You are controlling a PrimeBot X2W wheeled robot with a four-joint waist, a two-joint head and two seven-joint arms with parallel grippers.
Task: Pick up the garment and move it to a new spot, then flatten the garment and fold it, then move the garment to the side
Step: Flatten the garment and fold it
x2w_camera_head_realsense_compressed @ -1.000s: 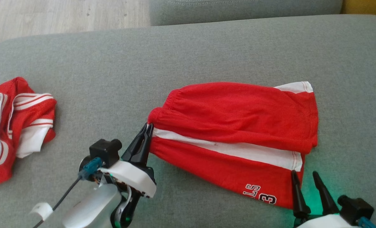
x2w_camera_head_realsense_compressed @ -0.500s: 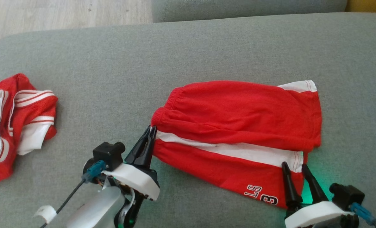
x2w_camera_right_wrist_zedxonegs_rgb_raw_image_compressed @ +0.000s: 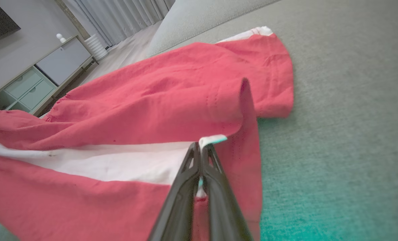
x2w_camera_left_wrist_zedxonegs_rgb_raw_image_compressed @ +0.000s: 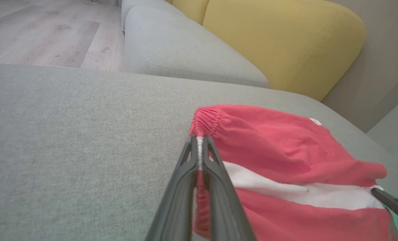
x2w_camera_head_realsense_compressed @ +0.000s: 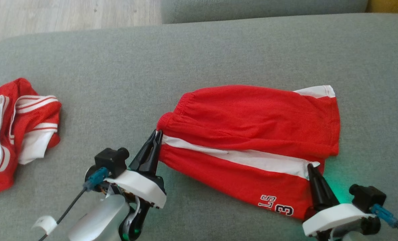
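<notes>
**Right pincer (x2w_camera_head_realsense_compressed: 310,166) has closed on the shorts (x2w_camera_head_realsense_compressed: 252,127)**

Half a second ago the two fingers of the right pincer stood apart over the lower right corner of the shorts. They have now come together and pinch the hem there, at the end of the white stripe. In the right wrist view a small tip of white cloth sticks out past the closed fingertips, and the red cloth beside it stands up in a fold.

The left pincer (x2w_camera_head_realsense_compressed: 156,134) has not changed. It is clamped on the waistband at the left end of the same stripe, and the left wrist view shows the gathered elastic edge squeezed between its fingers.

The shorts lie spread on the grey sofa seat (x2w_camera_head_realsense_compressed: 219,50), a little right of the middle of the head view. The waistband is to the left and the leg openings are to the right. White letters and a number are printed near the lower right hem.

At the far left of the seat a second red and white garment (x2w_camera_head_realsense_compressed: 21,134) lies crumpled, well apart from the shorts. Green light falls on the seat near the right pincer. Beyond the seat is a wood floor (x2w_camera_head_realsense_compressed: 68,13), and the left wrist view shows a yellow cushion (x2w_camera_left_wrist_zedxonegs_rgb_raw_image_compressed: 286,43).
</notes>
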